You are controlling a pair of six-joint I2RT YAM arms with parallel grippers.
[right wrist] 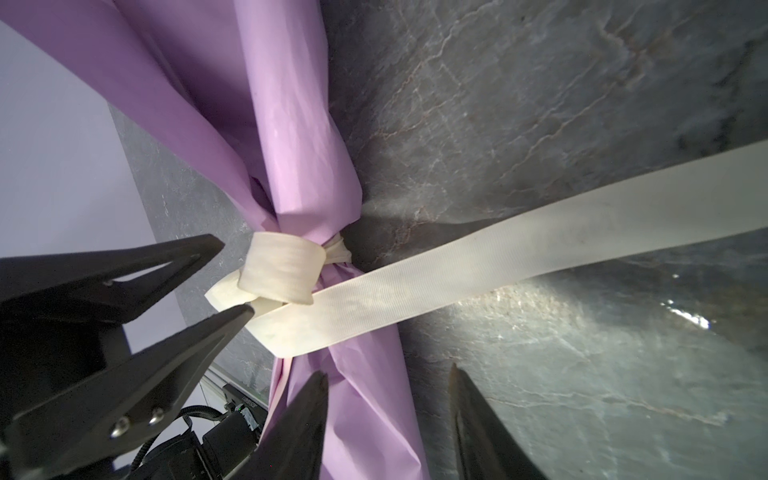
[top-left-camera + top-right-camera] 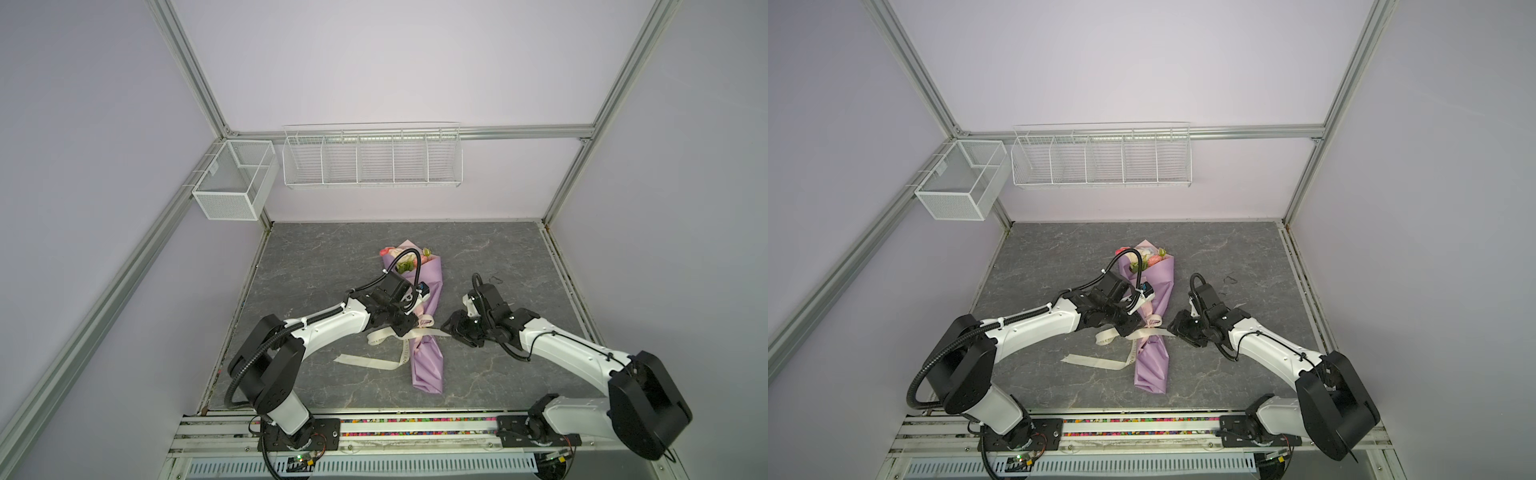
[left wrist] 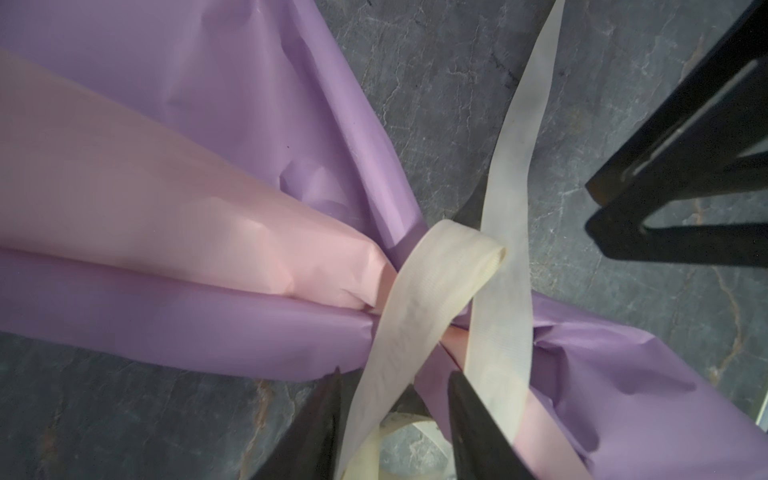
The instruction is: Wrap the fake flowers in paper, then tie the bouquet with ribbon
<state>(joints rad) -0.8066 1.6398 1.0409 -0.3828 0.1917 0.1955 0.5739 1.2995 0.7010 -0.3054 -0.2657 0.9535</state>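
Observation:
The bouquet of fake flowers (image 2: 391, 252) (image 2: 1153, 258) lies on the grey table, blooms at the far end, rolled in lilac wrapping paper (image 2: 426, 365) (image 3: 208, 83) (image 1: 291, 145). A cream ribbon (image 2: 365, 361) (image 2: 1096, 361) is wound round the wrap's waist in a loose knot (image 1: 282, 270) (image 3: 440, 266). My left gripper (image 2: 405, 331) (image 2: 1128, 330) (image 3: 394, 371) (image 1: 235, 275) sits at the knot from the left, open, with a ribbon strand passing between its fingers. My right gripper (image 2: 445, 325) (image 2: 1173, 326) (image 1: 388, 370) (image 3: 588, 205) hovers just right of the waist, open and empty.
One ribbon tail trails toward the front left, another (image 1: 540, 241) runs out past the right gripper. A white wire rack (image 2: 372, 162) hangs on the back wall and a mesh box (image 2: 232, 183) on the left wall. A small dark loop (image 2: 494, 279) lies at the table's right.

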